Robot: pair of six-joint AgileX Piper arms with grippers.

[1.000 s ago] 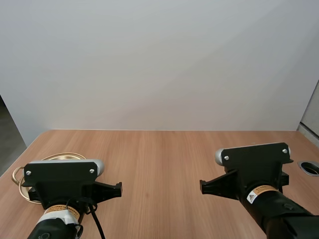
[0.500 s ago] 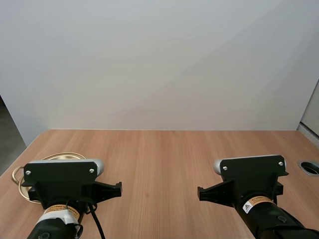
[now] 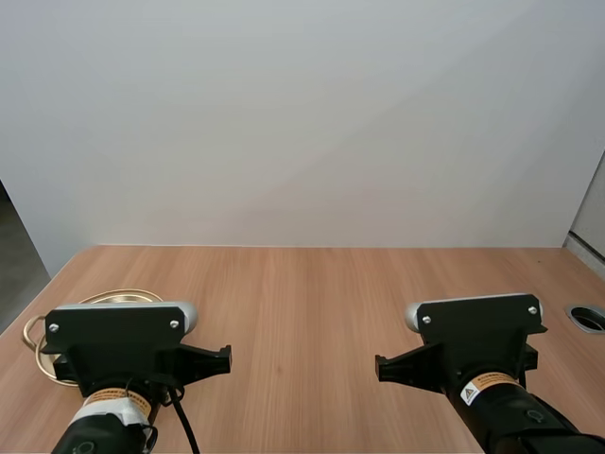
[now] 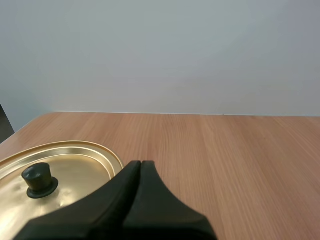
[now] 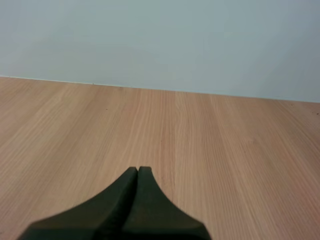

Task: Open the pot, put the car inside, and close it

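Gold metal shows at about nine o'clock on the wooden tabletop (image 3: 302, 303): the pot (image 3: 43, 336), mostly hidden behind the left arm, its lid (image 4: 60, 170) on, black knob (image 4: 39, 179) upright; the left gripper (image 4: 141, 165) beside it has fingers pressed together; the right gripper (image 5: 138, 171) likewise, over bare wood.

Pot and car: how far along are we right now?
The gold lid with its black knob lies beside the shut left gripper. The right gripper is shut on nothing over bare table. No car is visible. This fits either a pot waiting to be opened or one closed again with the car inside.
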